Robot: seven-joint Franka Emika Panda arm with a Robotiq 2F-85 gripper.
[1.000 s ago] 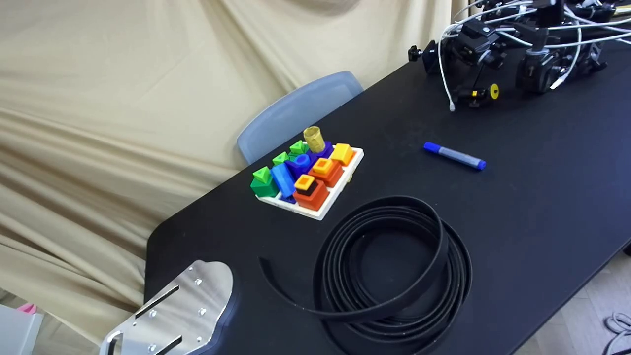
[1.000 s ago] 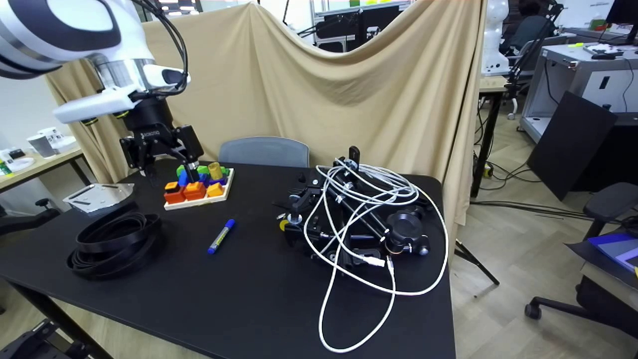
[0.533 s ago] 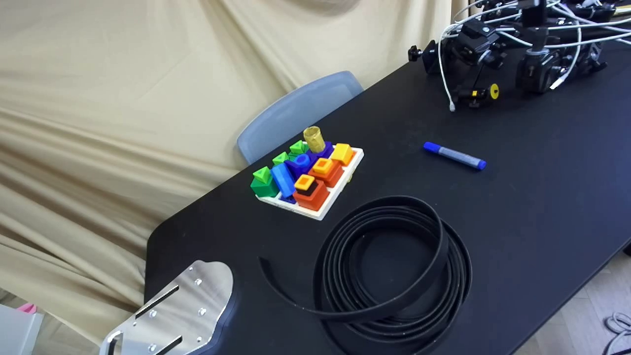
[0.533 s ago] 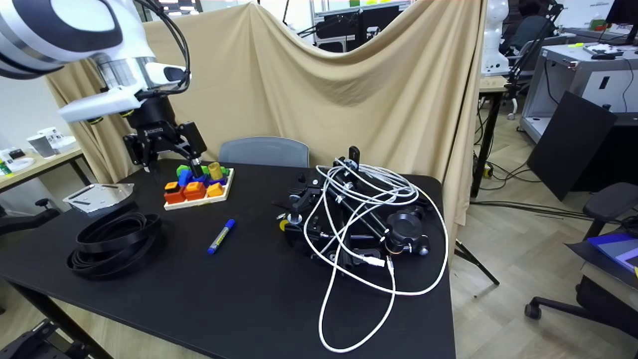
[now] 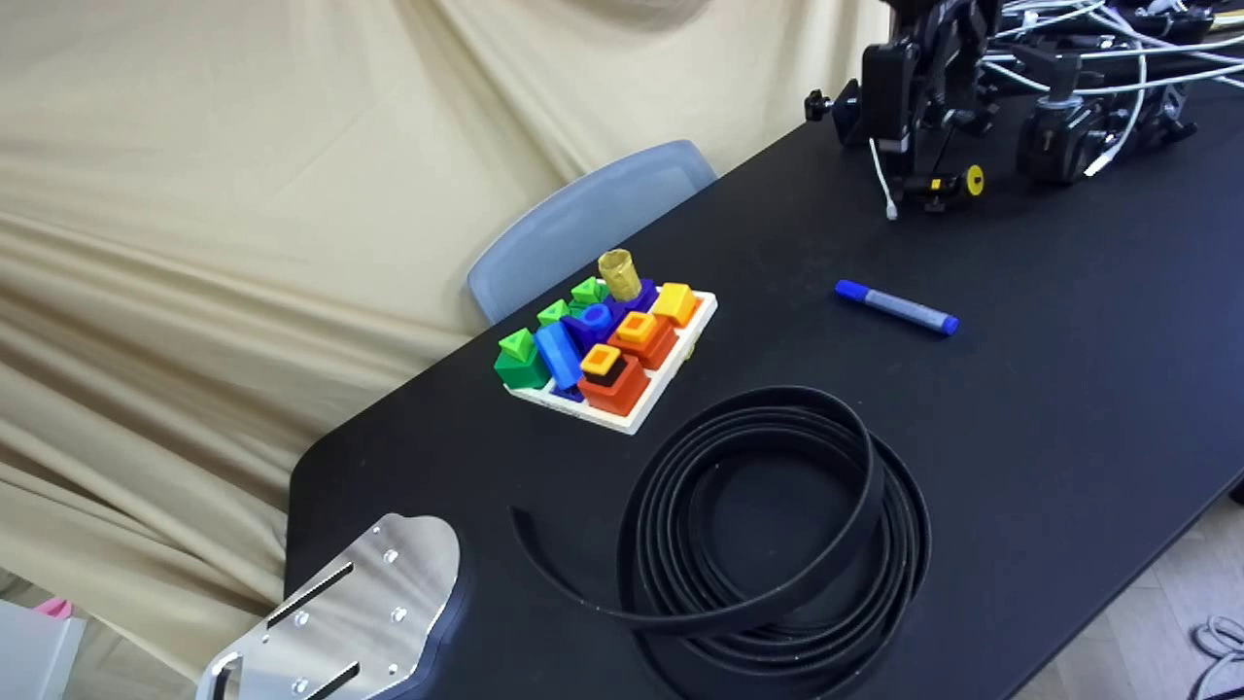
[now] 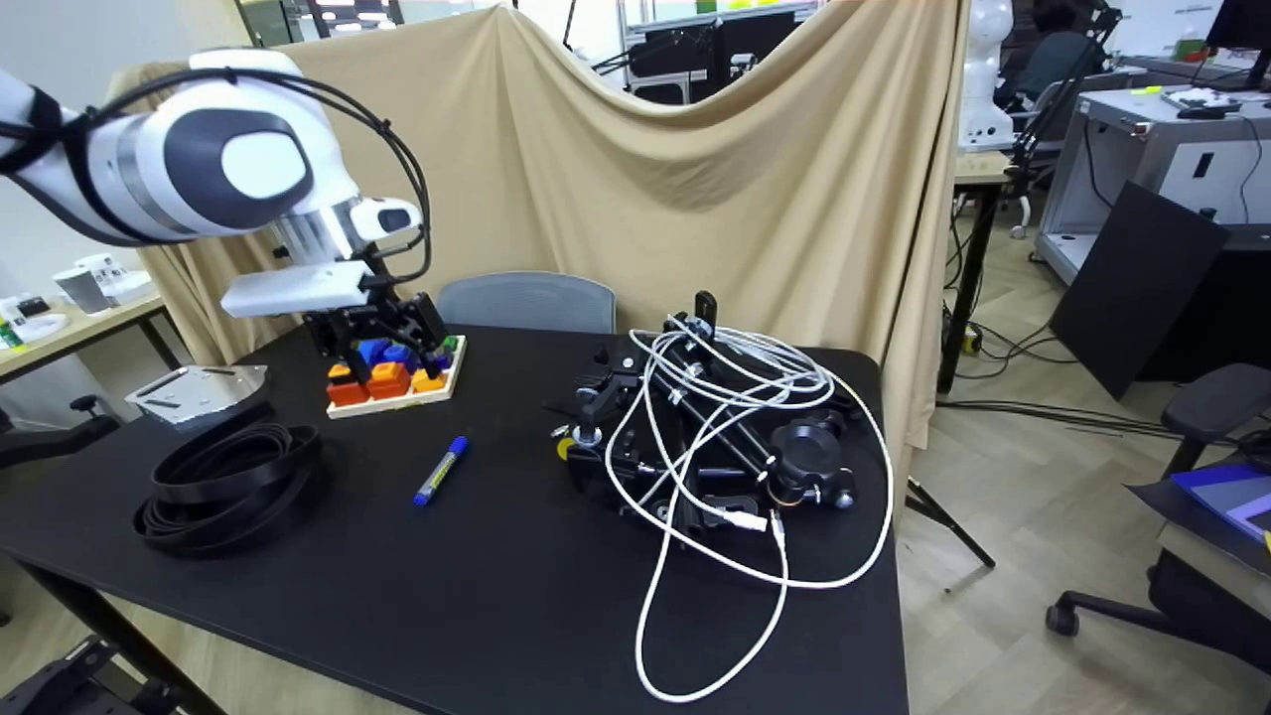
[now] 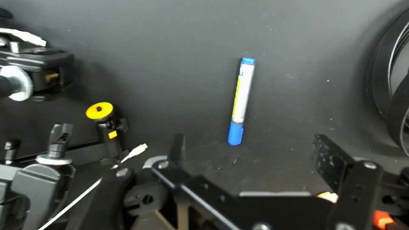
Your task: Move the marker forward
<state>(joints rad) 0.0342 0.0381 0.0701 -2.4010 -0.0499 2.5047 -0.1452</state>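
The arm (image 6: 248,164) has come lower and across toward the blue-capped marker (image 7: 242,100) since the earlier frames, and the gripper (image 7: 254,153) with it, so that it now hangs into the top of an exterior view where hardly anything of it showed. The marker hasn't budged. From where I stand it lies flat on the black table (image 5: 1069,389), between the coil of flat black strap (image 5: 719,620) and the heap of black mounting gear (image 6: 730,434), touching neither.

The gripper's jaws are spread wide with nothing between them. In an exterior view its outline crosses the tray of shape blocks (image 6: 390,403), and it hangs above the table, apart from the marker.

I take this for the approach, with no grasp made yet. In the wrist view the capped end sits nearest the gap and the marker's length runs nearly crosswise to the way the jaws would close, so I expect little turning is needed. Next, I'd say, the gripper should travel on until the jaws stand either side of the barrel, then sink close to the tabletop before pinching. Which way counts as forward I can't tell from here.
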